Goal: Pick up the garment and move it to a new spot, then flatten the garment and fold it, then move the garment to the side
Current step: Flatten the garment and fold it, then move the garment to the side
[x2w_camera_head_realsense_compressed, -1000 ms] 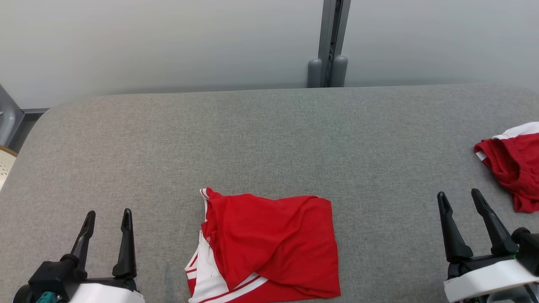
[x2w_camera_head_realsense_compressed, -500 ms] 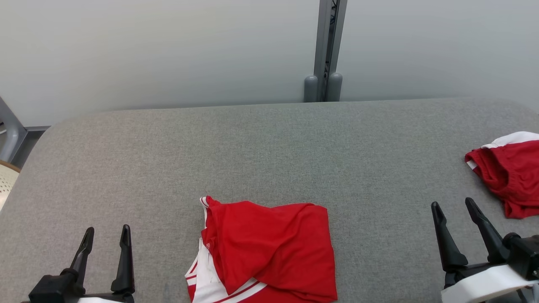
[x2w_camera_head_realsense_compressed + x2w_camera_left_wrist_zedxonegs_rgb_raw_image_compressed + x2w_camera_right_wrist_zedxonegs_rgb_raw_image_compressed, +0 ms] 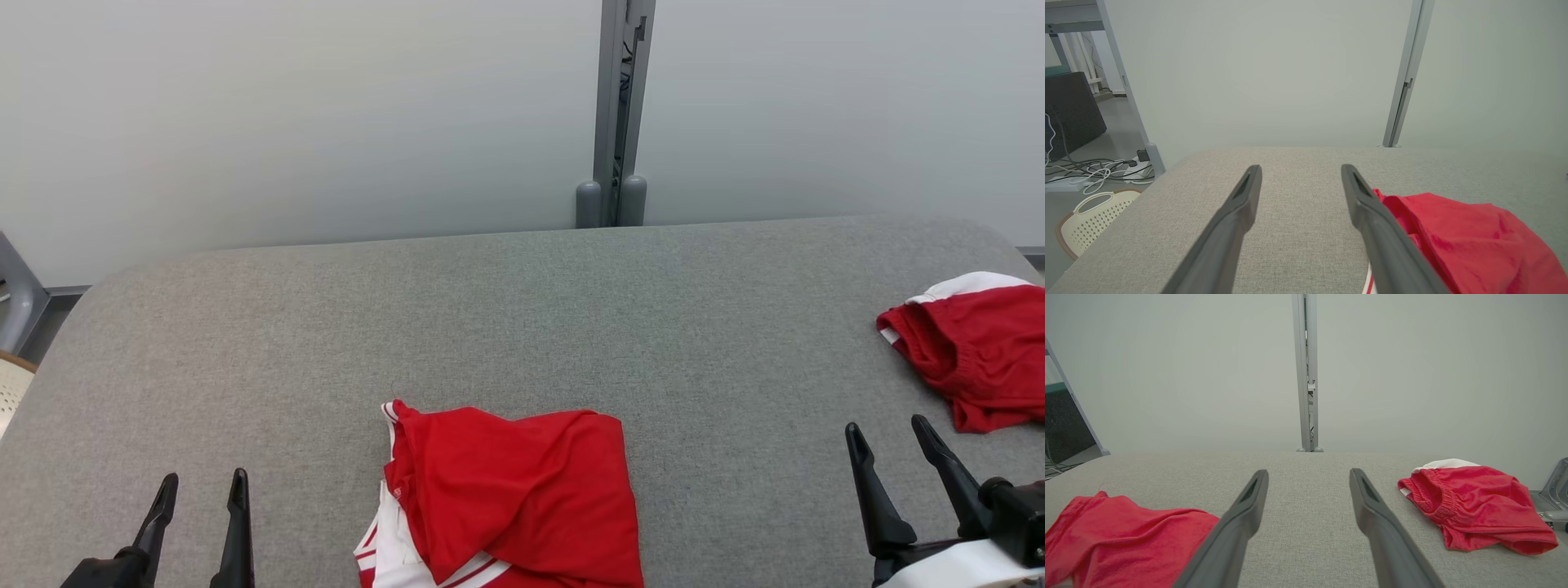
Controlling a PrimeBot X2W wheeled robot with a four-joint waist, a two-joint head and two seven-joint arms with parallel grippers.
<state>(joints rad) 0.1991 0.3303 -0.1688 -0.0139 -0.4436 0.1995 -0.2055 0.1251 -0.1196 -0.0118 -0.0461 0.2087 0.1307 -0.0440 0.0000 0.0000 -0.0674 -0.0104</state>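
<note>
2 cloth items: garment (image 3: 514,490), shorts (image 3: 971,351). L gripper (image 3: 204,476), R gripper (image 3: 885,423) splayed.

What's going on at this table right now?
Nothing is being handled. The roughly folded red garment with white trim lies near the front of the grey fabric-covered table, between the left gripper and right gripper, both open and empty. A second red garment with a white band lies bunched at the table's right end.

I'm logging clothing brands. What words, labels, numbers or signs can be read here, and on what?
No text can be read.
Folded red garment: a tiny white mark by its neckline, too small to read.
Red shorts: no print visible.
</note>
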